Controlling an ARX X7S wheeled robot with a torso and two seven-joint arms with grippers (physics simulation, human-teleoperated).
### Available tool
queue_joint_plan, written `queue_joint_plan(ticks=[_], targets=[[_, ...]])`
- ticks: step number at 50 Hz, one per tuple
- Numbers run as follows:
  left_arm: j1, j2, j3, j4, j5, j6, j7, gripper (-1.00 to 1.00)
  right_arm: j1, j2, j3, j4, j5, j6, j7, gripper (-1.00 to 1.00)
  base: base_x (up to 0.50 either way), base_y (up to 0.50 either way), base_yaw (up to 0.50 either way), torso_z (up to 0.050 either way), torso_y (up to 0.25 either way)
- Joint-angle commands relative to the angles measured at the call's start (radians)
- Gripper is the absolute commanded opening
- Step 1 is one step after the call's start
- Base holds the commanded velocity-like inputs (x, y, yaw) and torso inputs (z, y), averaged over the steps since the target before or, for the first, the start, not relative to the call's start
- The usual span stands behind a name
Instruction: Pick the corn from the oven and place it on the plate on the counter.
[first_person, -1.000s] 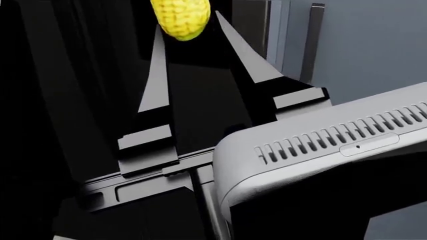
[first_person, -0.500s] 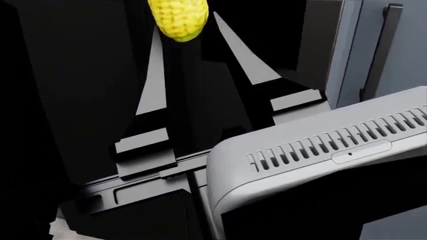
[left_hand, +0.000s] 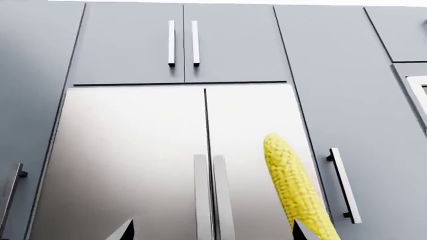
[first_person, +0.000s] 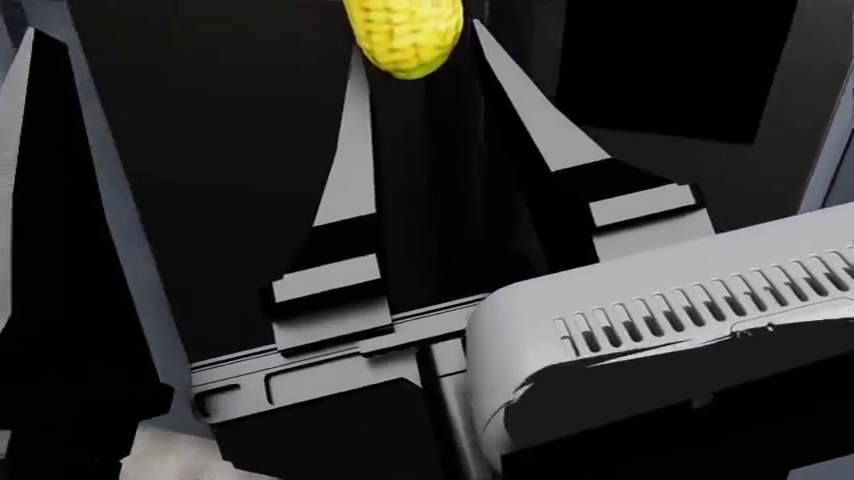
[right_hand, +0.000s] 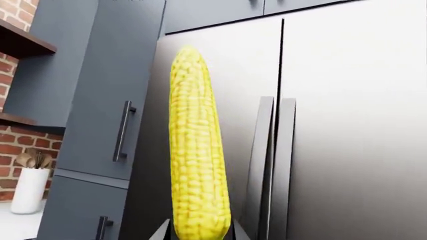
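The corn (right_hand: 195, 150), a bright yellow cob, stands upright between the fingers of my right gripper (right_hand: 198, 231), which is shut on its lower end. In the head view the same right gripper (first_person: 416, 50) holds the corn (first_person: 404, 35) at the top edge, with the grey wrist camera housing (first_person: 667, 310) below it. My left gripper (left_hand: 213, 232) is open, its two fingertips wide apart and nothing between them; the corn (left_hand: 293, 185) shows beyond it to one side. One dark left finger (first_person: 47, 220) stands at the head view's left. The plate is out of view, and I cannot make out the oven.
Stainless double doors (left_hand: 133, 160) with two vertical bar handles (left_hand: 210, 195) face both wrist cameras, framed by grey-blue cabinets (left_hand: 127, 45). A brick wall with dark shelves (right_hand: 17, 45) and a white utensil holder (right_hand: 30, 190) on a white worktop (right_hand: 13, 225) lie to one side.
The head view has shifted: the right gripper with the corn now sits further right in it, the grey-blue cabinet has slid out at the right, and a left finger has come in at the left.
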Motion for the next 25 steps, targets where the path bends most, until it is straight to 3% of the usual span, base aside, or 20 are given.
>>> queue_joint_plan(ticks=[1, 25], targets=[[-0.012, 0.025, 0.015, 0.01, -0.011, -0.032, -0.022, 1.0, -0.026, 0.011, 0.006, -0.006, -0.024, -0.009, 0.006, -1.0, 0.0, 0.0, 0.5, 0.0, 0.0], [0.003, 0.014, 0.018, 0.005, 0.009, -0.029, -0.027, 1.0, -0.03, 0.005, -0.002, 0.015, -0.03, -0.014, -0.008, -1.0, 0.05, 0.01, 0.5, 0.0, 0.0]])
